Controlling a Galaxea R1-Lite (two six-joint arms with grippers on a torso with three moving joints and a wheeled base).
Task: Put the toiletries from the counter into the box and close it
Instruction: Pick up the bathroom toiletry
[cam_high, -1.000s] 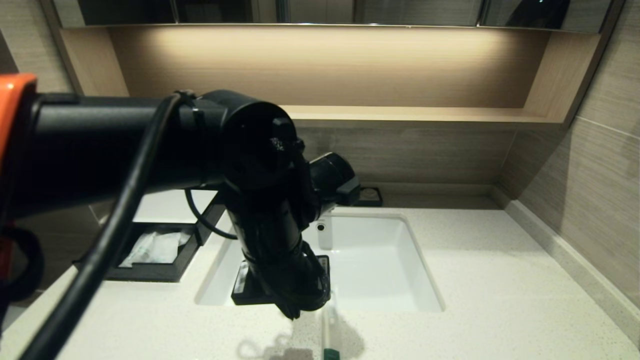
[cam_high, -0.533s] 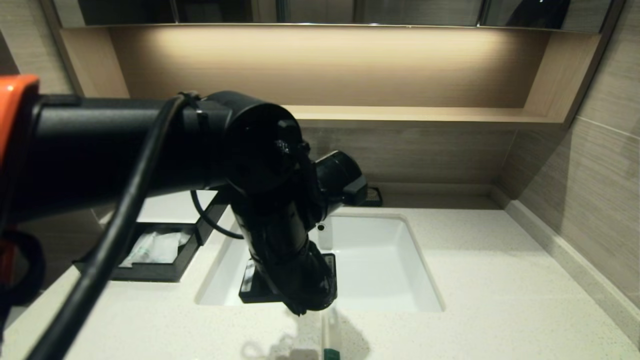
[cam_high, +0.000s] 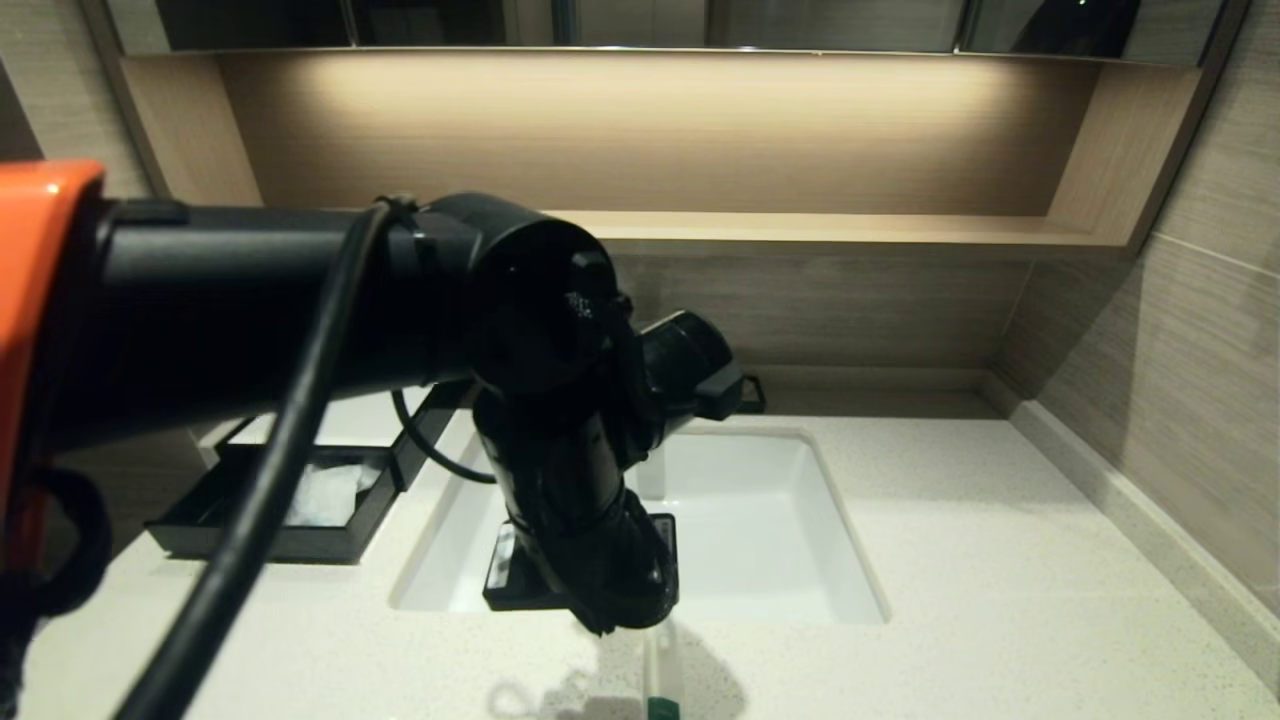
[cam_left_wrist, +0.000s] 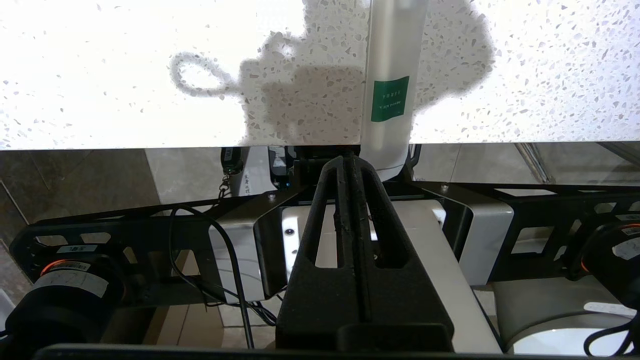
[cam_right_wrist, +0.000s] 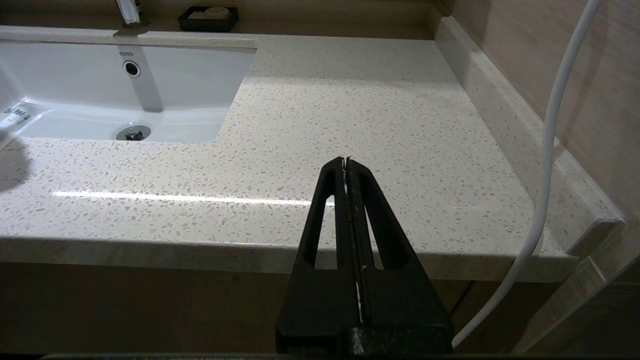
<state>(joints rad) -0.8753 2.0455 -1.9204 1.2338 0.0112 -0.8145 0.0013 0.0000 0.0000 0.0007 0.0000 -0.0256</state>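
Currently my left gripper (cam_left_wrist: 350, 159) pressed together above counter (cam_high: 950, 560), beside white tube (cam_left_wrist: 391, 75), apparently not touching, right gripper (cam_right_wrist: 346, 161) likewise pressed together, parked.

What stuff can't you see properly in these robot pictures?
- Head view: the black left arm hides the left gripper and much of the white sink.
- Head view: the arm's cable partly covers the black open box.
- Left wrist view: the white tube with a green label is cut off at the frame edge.

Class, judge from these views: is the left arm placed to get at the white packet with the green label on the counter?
Probably yes. The left gripper hangs just over the white packet, nothing between them, but its fingers are shut and must open first.
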